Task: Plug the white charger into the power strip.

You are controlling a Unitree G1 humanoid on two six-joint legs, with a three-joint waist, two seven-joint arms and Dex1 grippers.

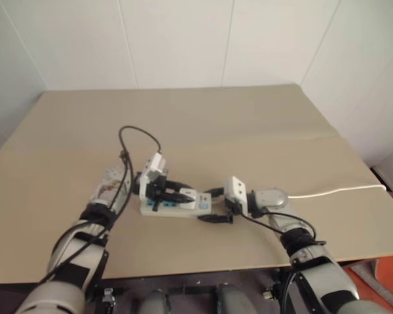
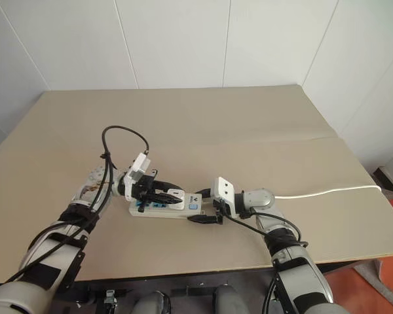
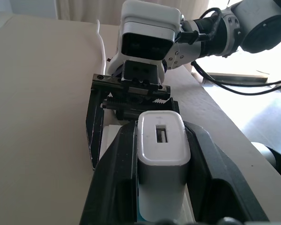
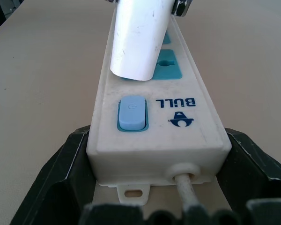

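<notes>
left hand (image 3: pixel 161 187) clamps the white charger (image 3: pixel 161 154) — right hand (image 4: pixel 154 197) grips the power strip (image 4: pixel 154 136).

A: Classification of the site: a robot test room or laboratory bay, not a home or a shop.

B: Basis for that classification?

A: The walls (image 1: pixel 183 39) are plain white panels with visible vertical seams, without decoration. The table (image 1: pixel 249 124) is one broad beige work surface, set into the corner against those walls and carrying a single test item, a power strip (image 2: pixel 160 204) with blue sockets. Its thin white cord (image 1: pixel 340 190) runs off the table's right edge.

B: Further indicators?

A: An orange-red floor (image 1: pixel 380 281) shows beyond the table's near right corner, more typical of a facility than of living quarters.
</notes>
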